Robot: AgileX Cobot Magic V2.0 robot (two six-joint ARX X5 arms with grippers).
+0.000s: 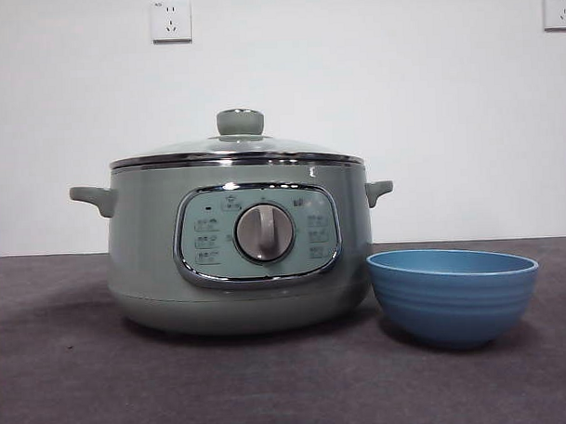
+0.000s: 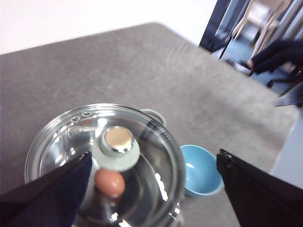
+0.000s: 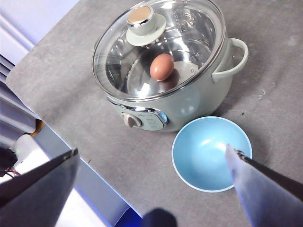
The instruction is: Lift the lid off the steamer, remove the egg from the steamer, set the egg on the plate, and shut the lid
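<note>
The sage-green steamer (image 1: 145,245) stands on the table with its glass lid (image 1: 234,147) closed. Through the lid (image 3: 189,28) a brown egg (image 3: 161,66) lies inside on the steel floor; the left wrist view shows the egg (image 2: 110,183) below the knob (image 2: 117,146). A blue ribbed bowl (image 1: 453,294), the only dish in view, sits empty and close against the steamer's right side. My left gripper (image 2: 155,155) hangs open high above the lid. My right gripper (image 3: 151,149) is open too, high over the bowl (image 3: 210,153) and the steamer's control panel. Neither holds anything.
A dark grey cloth (image 1: 66,387) covers the table. The table's edge (image 3: 61,142) runs near the steamer's dial side, with floor beyond. Two wall sockets (image 1: 170,21) sit on the white wall behind. Chairs and dark legs (image 2: 274,52) stand past the far table corner.
</note>
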